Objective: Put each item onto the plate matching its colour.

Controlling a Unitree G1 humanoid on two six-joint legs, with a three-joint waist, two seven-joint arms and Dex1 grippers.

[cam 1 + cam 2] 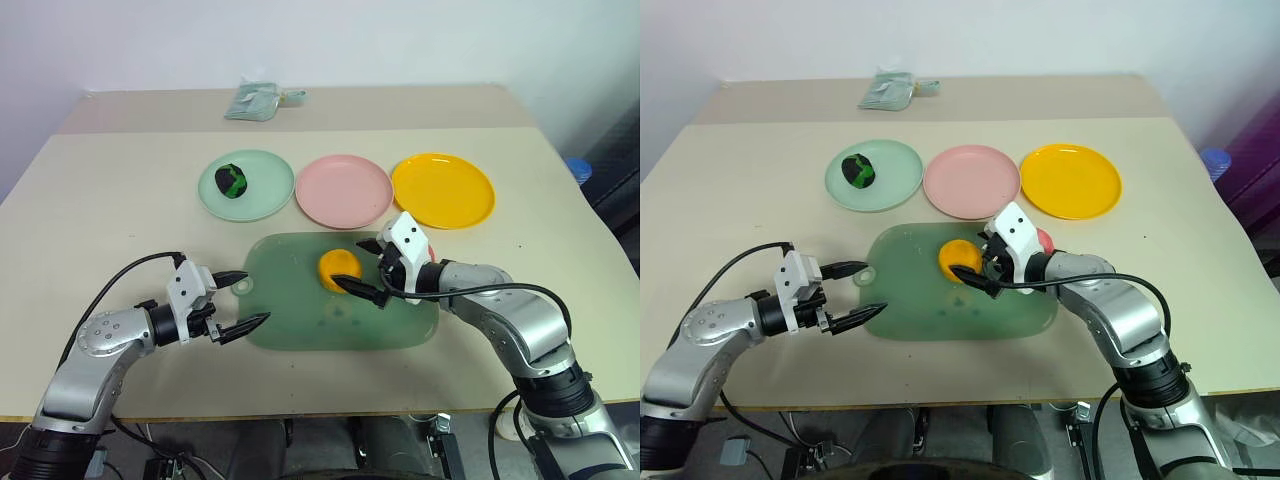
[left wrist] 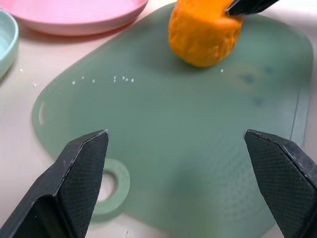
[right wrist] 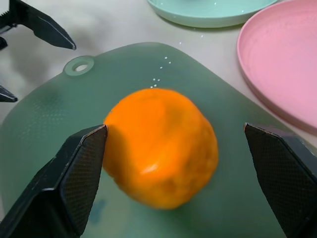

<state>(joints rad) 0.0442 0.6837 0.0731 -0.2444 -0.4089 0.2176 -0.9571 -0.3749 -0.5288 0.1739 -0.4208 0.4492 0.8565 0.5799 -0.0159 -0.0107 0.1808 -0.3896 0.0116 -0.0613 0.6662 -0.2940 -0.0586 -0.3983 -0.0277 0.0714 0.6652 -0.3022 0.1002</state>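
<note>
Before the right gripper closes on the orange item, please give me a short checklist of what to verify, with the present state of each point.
1. Right gripper open: ok.
2. Orange item between its fingers: ok, one finger on each side.
3. Fingers touching the item: cannot tell.
4. Yellow plate free to receive it: ok.
5. Left gripper out of the way: ok, open, at the green mat's ring-tab edge.
6. Green ball already on the mint green plate: ok.
</note>
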